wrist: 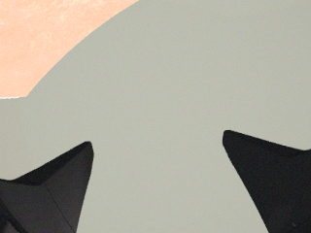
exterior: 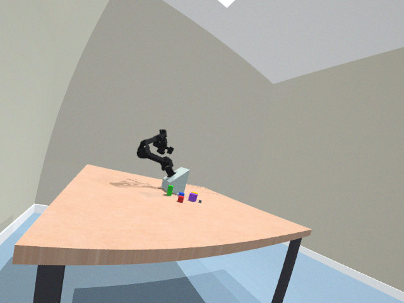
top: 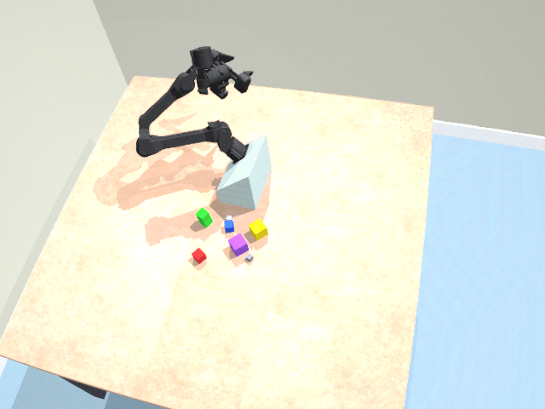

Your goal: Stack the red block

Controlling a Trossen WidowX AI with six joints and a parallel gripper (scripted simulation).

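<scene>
High above the table's far side the gripper (top: pixel 232 72) hangs with fingers wide and empty, well apart from the red block (top: pixel 198 255), which lies near the green tower (top: pixel 203 217), probably because no approach has begun.

A pale wooden counter (exterior: pixel 98 225) on dark legs (exterior: pixel 286 267) stands on a light blue floor (top: pixel 484 264). Grey-beige walls (exterior: pixel 228 113) with a white skirting board (top: pixel 488 134) rise behind its far edge.

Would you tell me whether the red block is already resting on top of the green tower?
No, the red block sits on the table, apart from the green tower.
</scene>
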